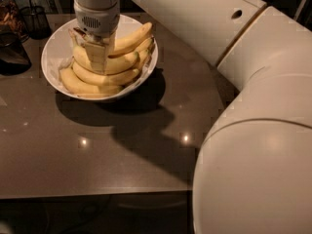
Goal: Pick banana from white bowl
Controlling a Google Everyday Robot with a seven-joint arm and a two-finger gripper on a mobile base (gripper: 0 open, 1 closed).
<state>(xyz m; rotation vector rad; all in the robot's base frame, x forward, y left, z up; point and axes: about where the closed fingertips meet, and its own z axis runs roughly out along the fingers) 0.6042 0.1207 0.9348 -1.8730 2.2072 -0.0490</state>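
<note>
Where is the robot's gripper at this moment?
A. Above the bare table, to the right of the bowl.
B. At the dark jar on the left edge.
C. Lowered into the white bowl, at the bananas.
C: the gripper is down inside the white bowl, right among the bananas.
</note>
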